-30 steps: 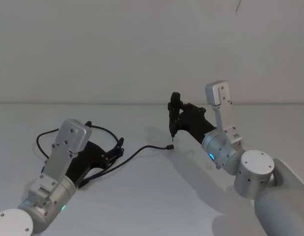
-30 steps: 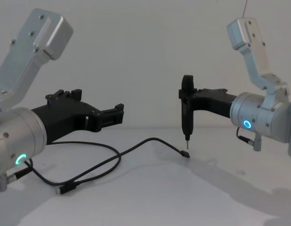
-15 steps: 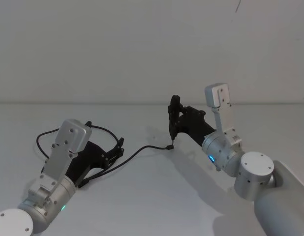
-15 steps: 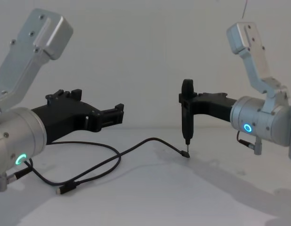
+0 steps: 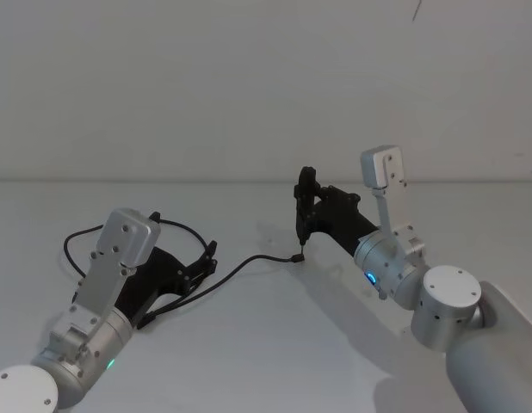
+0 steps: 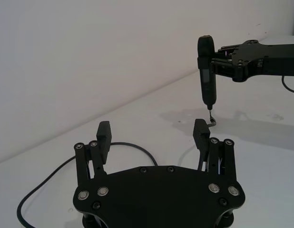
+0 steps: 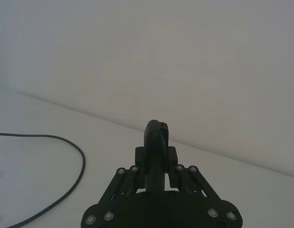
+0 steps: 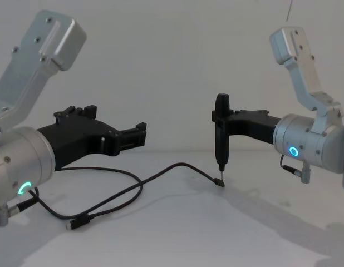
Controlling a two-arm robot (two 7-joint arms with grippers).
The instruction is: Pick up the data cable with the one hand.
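Now I have the right gripper [image 8: 219, 173] holding a black pen-like tool upright, with its thin tip touching the far plug of the data cable [image 8: 136, 183] or just above it. The gripper's fingers are closed on the tool. From that tip the cable runs away toward the left gripper [image 8: 139, 133], passes under it, and loops around to a second plug lying on the table [image 8: 177, 239].

To do this step well, I think I should keep the tip right over the plug, and keep both fingers firm around the tool. The tool is slim and could slip out, so I would move slowly.

My left gripper hangs above the middle of the cable with its jaws wide apart, holding nothing; the left wrist view shows the two pads far from each other.

Under the tools the table is plain white and smooth. Behind them is a bare pale wall [image 5: 249, 86].
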